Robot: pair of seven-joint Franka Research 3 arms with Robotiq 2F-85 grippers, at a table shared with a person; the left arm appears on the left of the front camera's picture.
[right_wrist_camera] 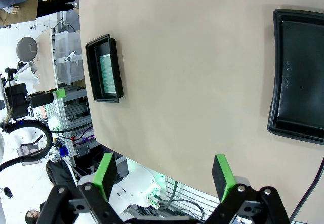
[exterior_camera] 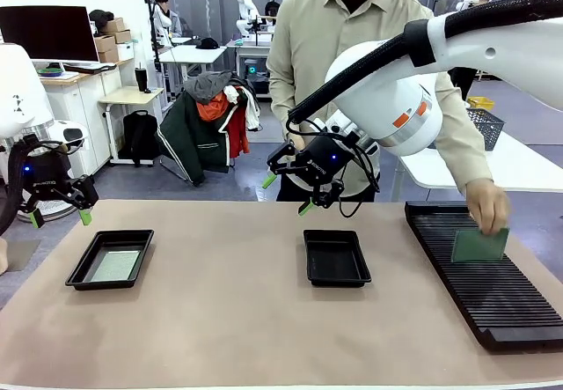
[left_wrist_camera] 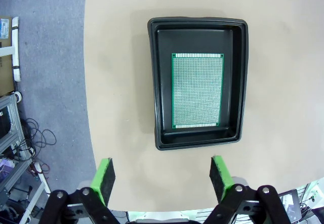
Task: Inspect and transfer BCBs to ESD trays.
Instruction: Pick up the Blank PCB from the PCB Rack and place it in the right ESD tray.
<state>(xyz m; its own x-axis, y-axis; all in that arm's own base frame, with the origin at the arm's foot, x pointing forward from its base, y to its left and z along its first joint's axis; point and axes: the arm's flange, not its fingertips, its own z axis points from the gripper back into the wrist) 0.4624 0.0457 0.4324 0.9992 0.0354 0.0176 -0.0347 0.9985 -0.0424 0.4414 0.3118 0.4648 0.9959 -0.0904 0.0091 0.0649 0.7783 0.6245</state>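
Where the tan table (exterior_camera: 229,320) meets its right edge, a long black slotted rack (exterior_camera: 493,293) lies along it, running from the far right corner toward the near one. Over the rack's far half, the person's hand (exterior_camera: 486,205) pinches the top of a BCB (exterior_camera: 479,246) that stands on edge, its long side roughly level and across the rack's width.

Two ESD trays sit farther left. The middle ESD tray (exterior_camera: 336,258) (right_wrist_camera: 298,72) lies near the table's centre with its long axis pointing from near edge to far edge, and it holds nothing. The left ESD tray (exterior_camera: 79,271) (left_wrist_camera: 197,21) sits by the left edge, and a second BCB (exterior_camera: 114,265) (left_wrist_camera: 197,90) lies flat on its floor, long axis matching the tray's.

The right gripper (exterior_camera: 287,195) (right_wrist_camera: 164,176) hovers above the middle tray's far rim, green pads spread wide and holding nothing. The held BCB is off to its right, toward the right edge, so the right arm is clearly the nearer one for a handover. The left gripper (exterior_camera: 60,218) (left_wrist_camera: 162,178) hangs beyond the left tray at the far left corner, equally spread and unloaded, well apart from the rack.
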